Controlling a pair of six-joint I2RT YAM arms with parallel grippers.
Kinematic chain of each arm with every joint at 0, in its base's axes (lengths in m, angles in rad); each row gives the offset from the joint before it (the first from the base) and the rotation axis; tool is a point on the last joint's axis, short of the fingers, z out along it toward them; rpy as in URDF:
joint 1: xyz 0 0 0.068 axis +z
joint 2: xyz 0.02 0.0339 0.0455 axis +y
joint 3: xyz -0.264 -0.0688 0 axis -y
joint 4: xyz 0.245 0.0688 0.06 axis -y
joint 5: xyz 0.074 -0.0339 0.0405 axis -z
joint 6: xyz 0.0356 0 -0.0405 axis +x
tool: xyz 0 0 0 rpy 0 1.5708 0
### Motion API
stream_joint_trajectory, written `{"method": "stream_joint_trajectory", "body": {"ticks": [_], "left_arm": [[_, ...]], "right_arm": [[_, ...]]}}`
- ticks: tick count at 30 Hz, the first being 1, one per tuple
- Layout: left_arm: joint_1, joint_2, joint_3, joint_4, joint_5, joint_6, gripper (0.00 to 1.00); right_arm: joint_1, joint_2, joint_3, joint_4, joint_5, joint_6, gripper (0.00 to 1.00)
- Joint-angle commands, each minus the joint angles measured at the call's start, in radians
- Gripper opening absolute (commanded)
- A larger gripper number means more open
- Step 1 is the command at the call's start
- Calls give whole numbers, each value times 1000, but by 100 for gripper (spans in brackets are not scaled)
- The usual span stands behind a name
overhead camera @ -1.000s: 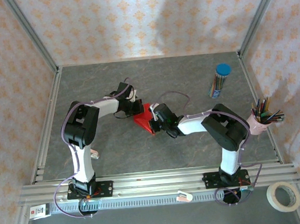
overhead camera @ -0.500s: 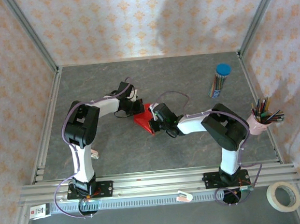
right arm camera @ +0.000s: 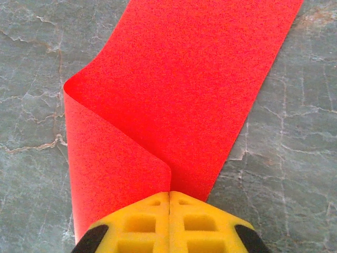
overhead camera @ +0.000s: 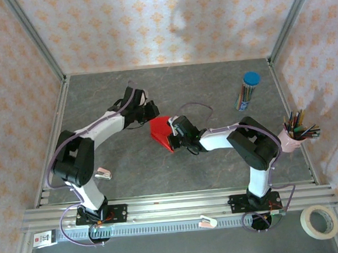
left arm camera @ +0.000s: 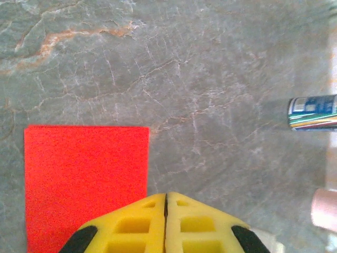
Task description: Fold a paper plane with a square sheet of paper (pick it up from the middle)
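The square sheet of paper (overhead camera: 159, 131) is bright red and lies mid-table, one side folded over itself in a soft loop (right arm camera: 113, 158). At the sheet's near-right edge my right gripper (overhead camera: 172, 139) is shut, yellow fingertips (right arm camera: 169, 194) pinching where the folded flap meets the lower layer. The left gripper (overhead camera: 151, 111) hovers just beyond the sheet's far-left corner. Its jaws are closed with nothing between them (left arm camera: 166, 195), and the flat red paper (left arm camera: 87, 179) lies to their left.
A blue-capped tube of coloured pencils (overhead camera: 247, 91) lies at the back right, also seen as the pencil tube (left arm camera: 313, 112). A pink cup of pencils (overhead camera: 295, 133) stands at the right edge. A small white object (overhead camera: 104, 174) lies near the left arm. Metal frame rails border the table.
My left gripper has risen straight up off the red sheet, and its arm has swung outward. The right gripper stays put on the paper.
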Motion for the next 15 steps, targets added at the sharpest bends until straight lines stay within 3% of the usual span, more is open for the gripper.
{"method": "stream_joint_trajectory", "body": {"ticks": [1, 7, 15], "left_arm": [[-6, -42, -109, 78, -8, -122, 8], [-55, -66, -226, 168, 62, -208, 6], [-87, -39, -275, 207, 48, -251, 5]], "right_arm": [[-3, 29, 11, -87, -9, 15, 0], [-3, 33, 15, -101, -10, 15, 0], [-3, 34, 17, -111, -7, 14, 0]]}}
